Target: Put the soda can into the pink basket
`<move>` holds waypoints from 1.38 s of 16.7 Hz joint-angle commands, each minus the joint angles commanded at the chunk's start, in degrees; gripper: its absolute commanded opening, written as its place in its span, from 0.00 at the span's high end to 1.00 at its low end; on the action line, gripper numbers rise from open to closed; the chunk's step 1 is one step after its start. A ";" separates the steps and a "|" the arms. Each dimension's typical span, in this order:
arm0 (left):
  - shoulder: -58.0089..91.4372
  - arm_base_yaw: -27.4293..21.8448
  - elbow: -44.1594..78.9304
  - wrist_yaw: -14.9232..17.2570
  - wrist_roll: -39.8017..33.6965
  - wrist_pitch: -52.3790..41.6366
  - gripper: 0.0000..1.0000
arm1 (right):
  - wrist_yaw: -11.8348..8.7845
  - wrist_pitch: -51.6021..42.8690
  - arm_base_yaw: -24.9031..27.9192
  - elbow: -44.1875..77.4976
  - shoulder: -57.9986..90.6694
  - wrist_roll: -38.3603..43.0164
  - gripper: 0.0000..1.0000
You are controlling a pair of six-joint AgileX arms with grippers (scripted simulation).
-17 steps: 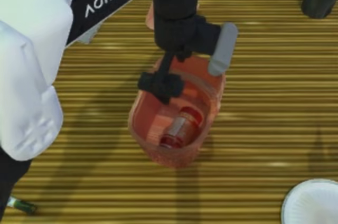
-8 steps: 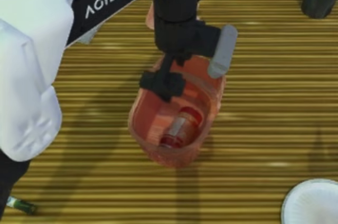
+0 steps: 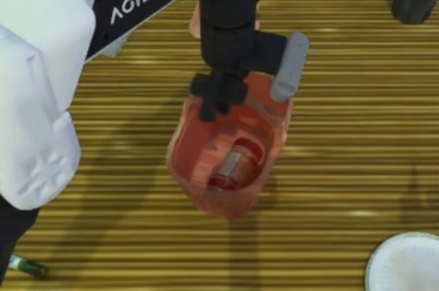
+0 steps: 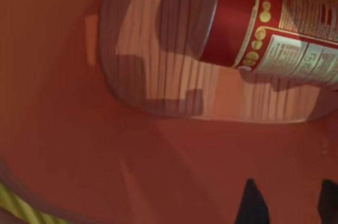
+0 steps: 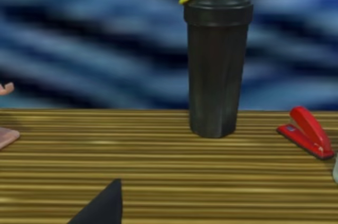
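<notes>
The soda can, red with a silver top, lies on its side at the bottom of the pink basket in the middle of the table. My left gripper hangs open over the basket's far end, above the can and clear of it. In the left wrist view the soda can rests on the basket floor, the pink basket wall fills the picture, and the left gripper holds nothing. The right gripper is parked off to the right, away from the basket.
A white plate sits at the near right corner. A black shaker bottle with a yellow lid stands at the far right, next to a red stapler. A small dark item lies at the near left.
My left gripper has risen and drawn back toward the basket's far end. The soda can stays lying in the basket.
</notes>
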 joint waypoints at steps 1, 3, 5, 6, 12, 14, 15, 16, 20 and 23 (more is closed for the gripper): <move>0.00 0.00 0.00 0.00 0.00 0.00 0.98 | 0.00 0.00 0.00 0.00 0.00 0.00 0.00; 0.00 0.00 0.00 0.00 0.00 0.00 1.00 | 0.00 0.00 0.00 0.00 0.00 0.00 0.00; 0.00 0.00 0.00 0.00 0.00 0.00 1.00 | 0.00 0.00 0.00 0.00 0.00 0.00 0.00; 0.00 0.00 0.00 0.00 0.00 0.00 1.00 | 0.00 0.00 0.00 0.00 0.00 0.00 0.00; 0.00 0.00 0.00 0.00 0.00 0.00 1.00 | 0.00 0.00 0.00 0.00 0.00 0.00 0.00; 0.00 0.00 0.00 0.00 0.00 0.00 1.00 | 0.00 0.00 0.00 0.00 0.00 0.00 0.00; 0.00 0.00 0.00 0.00 0.00 0.00 1.00 | 0.00 0.00 0.00 0.00 0.00 0.00 0.00; 0.00 0.00 0.00 0.00 0.00 0.00 1.00 | 0.00 0.00 0.00 0.00 0.00 0.00 0.00; 0.00 0.00 0.00 0.00 0.00 0.00 1.00 | 0.00 0.00 0.00 0.00 0.00 0.00 0.00; 0.00 0.00 0.00 0.00 0.00 0.00 1.00 | 0.00 0.00 0.00 0.00 0.00 0.00 0.00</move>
